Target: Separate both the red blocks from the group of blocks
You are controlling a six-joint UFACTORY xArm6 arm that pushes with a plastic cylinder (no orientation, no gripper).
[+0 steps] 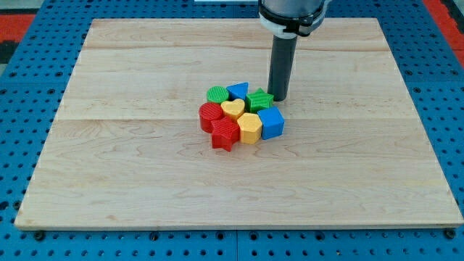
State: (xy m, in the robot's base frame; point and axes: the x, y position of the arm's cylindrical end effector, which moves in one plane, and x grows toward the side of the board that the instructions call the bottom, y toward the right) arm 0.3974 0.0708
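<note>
Red ribbed round plastic block (209, 115) and red ribbed star-shaped plastic block (225, 134) sit on the view's left and lower-left edge of a tight cluster near the middle of the pale wooden board (130, 167), touching each other and their neighbours. Packed against them are a yellow heart-shaped block (233, 109), a yellow hexagonal block (249, 128), a blue cube (271, 123), a green star-shaped block (259, 99), a blue triangular block (237, 90) and a green ribbed round block (217, 94). The blue triangle and green round block are partly hidden behind the ones in front, but their top outlines are easy to read. Only the red and green blocks show a fine layered, matte texture.

The arm carries no claw, so there is nothing to spread or pinch; its upper part is cut off at the view's top. My tip (280, 97) is the end of a smooth dark cylindrical rod, standing just beside the green star on the view's right, at the cluster's far edge; whether it touches cannot be told.
</note>
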